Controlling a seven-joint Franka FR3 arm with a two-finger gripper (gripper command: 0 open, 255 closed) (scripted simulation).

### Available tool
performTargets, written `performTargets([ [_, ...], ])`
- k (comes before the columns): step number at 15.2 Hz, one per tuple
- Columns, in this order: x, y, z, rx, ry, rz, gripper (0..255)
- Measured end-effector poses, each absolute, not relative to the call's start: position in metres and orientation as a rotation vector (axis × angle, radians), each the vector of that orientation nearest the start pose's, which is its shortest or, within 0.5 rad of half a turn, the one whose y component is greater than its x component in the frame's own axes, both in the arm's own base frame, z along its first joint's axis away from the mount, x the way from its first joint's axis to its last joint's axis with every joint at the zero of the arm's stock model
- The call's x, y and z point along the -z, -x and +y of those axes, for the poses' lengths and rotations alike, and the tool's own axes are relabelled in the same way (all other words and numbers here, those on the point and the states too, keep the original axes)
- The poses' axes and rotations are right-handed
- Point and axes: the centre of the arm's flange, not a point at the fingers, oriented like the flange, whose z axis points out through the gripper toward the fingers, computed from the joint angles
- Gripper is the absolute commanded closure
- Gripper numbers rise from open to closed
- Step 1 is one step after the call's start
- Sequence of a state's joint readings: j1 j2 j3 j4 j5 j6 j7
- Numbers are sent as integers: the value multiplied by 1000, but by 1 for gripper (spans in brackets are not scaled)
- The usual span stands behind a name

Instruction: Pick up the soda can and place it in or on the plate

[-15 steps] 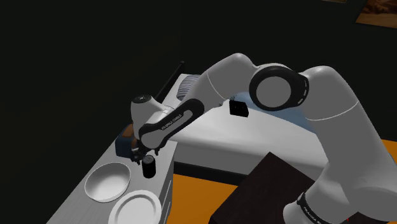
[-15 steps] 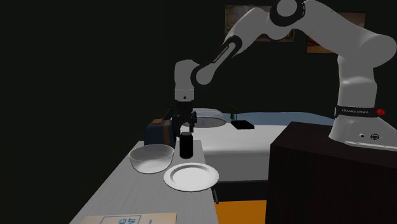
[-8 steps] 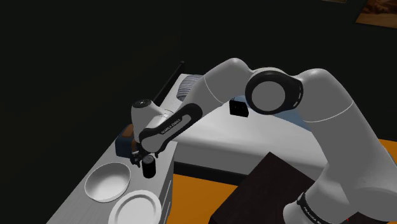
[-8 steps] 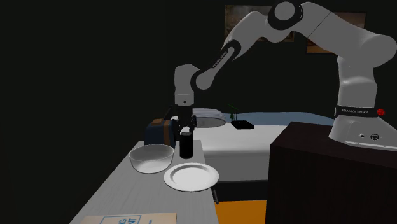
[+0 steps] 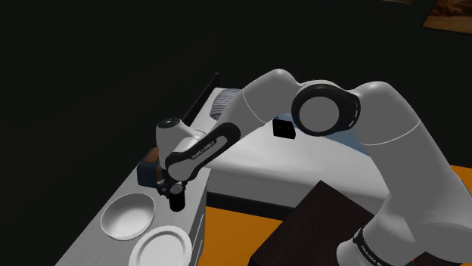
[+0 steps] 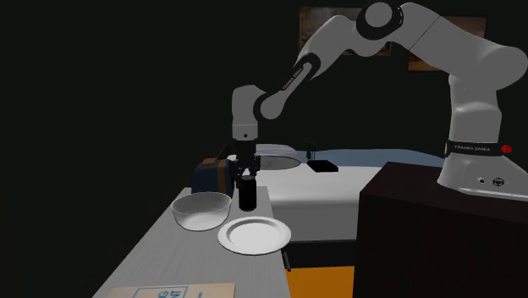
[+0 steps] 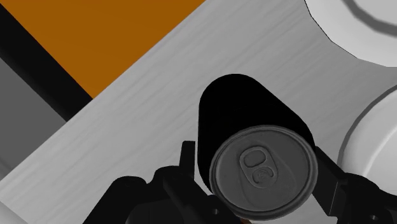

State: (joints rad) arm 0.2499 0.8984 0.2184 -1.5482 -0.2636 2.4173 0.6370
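In the shoulder view, the white arm reaches from the dark stand (image 5: 318,227) at the lower right toward the middle left of the frame. The black gripper (image 5: 168,187) points down over a grey table (image 5: 91,236). The dark soda can (image 5: 178,201) stands upright on the table directly under it, near the table's right edge. A white bowl (image 5: 127,217) lies to the lower left of the can, and the white plate (image 5: 161,246) lies below that, at the bottom edge of the frame. An orange floor (image 5: 234,236) shows to the right of the table.

In the second exterior view, the gripper (image 6: 246,175) is lowered over the top of the can (image 6: 247,197), left of centre. The bowl (image 6: 201,212) is just left of the can and the plate (image 6: 254,235) is just below it, neither touching it. A dark blue box-like object (image 6: 210,176) stands behind the bowl.

In the wrist view, the gripper (image 7: 259,173) straddles the can (image 7: 245,111), whose grey lid with its pull tab faces the camera. Black meets black at the can's sides, so I cannot tell whether the gripper is clamped on the can or stands clear of it. The plate's rim (image 7: 362,22) is in the upper right corner and the bowl's rim (image 7: 378,137) is at the right edge.
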Motion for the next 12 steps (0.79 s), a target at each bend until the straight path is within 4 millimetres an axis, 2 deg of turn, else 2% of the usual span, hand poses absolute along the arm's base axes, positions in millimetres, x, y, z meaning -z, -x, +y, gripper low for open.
performTargets([
  [6, -127, -631, 295, 1, 3144, 79, 255],
  [12, -156, -631, 294, 0, 3144, 80, 255],
])
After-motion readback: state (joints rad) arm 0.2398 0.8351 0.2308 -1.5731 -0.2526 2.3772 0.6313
